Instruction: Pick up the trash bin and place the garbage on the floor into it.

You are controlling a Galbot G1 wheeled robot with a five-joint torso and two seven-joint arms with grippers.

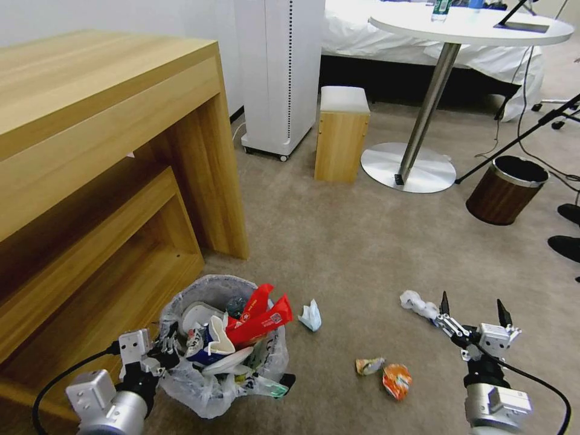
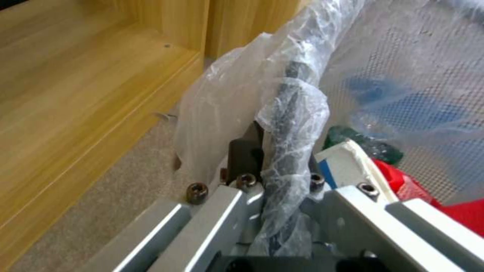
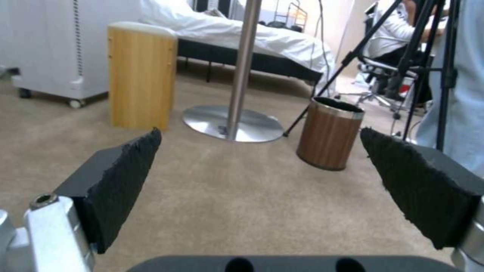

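Crinkly translucent plastic lines the small round trash bin point(image 1: 220, 338), pinched at its rim by the left end effector point(image 2: 275, 170) beside the wooden shelf. The right end effector point(image 1: 473, 314), spread, hovers near a crumpled white paper point(image 1: 418, 302), probably the next pick, needing descent.

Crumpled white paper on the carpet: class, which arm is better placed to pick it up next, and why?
Probably the right. The right pincer is open, empty and just beside the crumpled white paper. The left pincer is shut on the rim of the trash bin, so it is occupied.
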